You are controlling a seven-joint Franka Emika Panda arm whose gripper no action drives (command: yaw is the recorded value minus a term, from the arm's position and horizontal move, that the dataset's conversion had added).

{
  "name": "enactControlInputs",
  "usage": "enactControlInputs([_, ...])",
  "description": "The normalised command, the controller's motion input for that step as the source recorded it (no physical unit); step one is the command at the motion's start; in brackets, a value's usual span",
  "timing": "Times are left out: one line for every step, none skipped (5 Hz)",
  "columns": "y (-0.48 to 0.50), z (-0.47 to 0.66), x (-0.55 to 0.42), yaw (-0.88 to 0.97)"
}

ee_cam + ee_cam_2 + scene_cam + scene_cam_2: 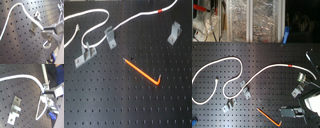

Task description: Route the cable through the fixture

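Note:
The white cable snakes across the black pegboard in both exterior views, its red tape band near the first exterior view's top right. Three grey fixtures stand on the board. The cable runs behind the middle fixture. In both wrist views my gripper is shut on the cable, which runs in from the board and hangs below the fingers in a loop. The first exterior view does not show the gripper.
An orange rod with a bent end lies on the board in front of the fixtures. The arm fills the second exterior view's lower right. Shelves with clutter stand behind the board.

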Motion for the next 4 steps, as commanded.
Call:
enactControlInputs([0.009, 0.0, -0.004, 0.0])
enactControlInputs([0.202, 0.19, -0.259, -0.05])
enactControlInputs([0.385, 0.32, -0.31, 0.01])
enactControlInputs([0.446, 0.3, -0.232, 0.03])
